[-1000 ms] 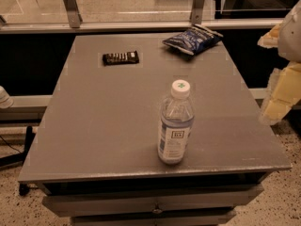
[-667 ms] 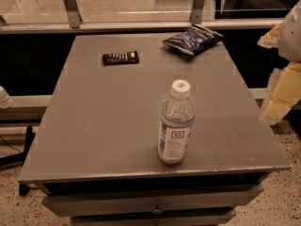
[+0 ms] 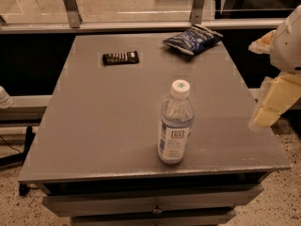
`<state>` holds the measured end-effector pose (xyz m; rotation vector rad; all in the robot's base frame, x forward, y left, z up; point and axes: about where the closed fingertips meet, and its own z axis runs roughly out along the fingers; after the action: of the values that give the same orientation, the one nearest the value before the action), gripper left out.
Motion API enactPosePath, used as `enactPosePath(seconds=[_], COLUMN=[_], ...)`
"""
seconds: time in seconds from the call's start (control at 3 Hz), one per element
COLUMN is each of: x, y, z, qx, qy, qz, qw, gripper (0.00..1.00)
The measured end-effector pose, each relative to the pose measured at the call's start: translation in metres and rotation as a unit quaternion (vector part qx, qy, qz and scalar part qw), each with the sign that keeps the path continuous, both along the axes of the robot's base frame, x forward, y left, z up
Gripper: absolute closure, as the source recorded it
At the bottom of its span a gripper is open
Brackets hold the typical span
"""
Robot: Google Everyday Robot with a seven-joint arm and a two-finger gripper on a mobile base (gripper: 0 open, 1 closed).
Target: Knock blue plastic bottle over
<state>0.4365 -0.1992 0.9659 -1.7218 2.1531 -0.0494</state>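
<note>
Grey table seen from above its front edge, with drawer fronts below the top.

The blue plastic bottle stands upright near the front edge, a little right of the table's middle, with its white cap on and its label facing the front. Its base sits just inside the front edge, well apart from both front corners. Bare tabletop lies all around it: a wide stretch toward the left edge, a long stretch toward the back edge, and a narrower band toward the right edge.

The gripper is a pale yellowish shape hanging just outside the right edge, beside its middle stretch. It points down and inward toward the table and is apart from the bottle, touching nothing that can be seen. Its fingers are apart. The white arm rises above it at the right border of the view, beyond the right edge.

A dark blue snack bag lies crinkled at the back edge, toward the back right corner. A small black flat packet lies near the back edge, left of the middle. Both are well apart from the bottle. A metal rail runs along behind the back edge, and speckled floor shows past the front right corner.
</note>
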Motion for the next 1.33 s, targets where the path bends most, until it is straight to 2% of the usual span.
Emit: enactPosePath(seconds=[0.33, 0.67, 1.0, 1.33], x=[-0.001, -0.003, -0.010, -0.019], y=[0.021, 0.037, 0.060, 0.093], z=[-0.013, -0.027, -0.041, -0.046], qx=[0.081, 0.166, 0.264, 0.357], qy=[-0.007, -0.014, -0.014, -0.008], qz=[0.018, 0.031, 0.049, 0.061], qw=[0.9965, 0.9855, 0.9632, 0.9322], gripper=[0.00, 0.00, 0.00, 0.00])
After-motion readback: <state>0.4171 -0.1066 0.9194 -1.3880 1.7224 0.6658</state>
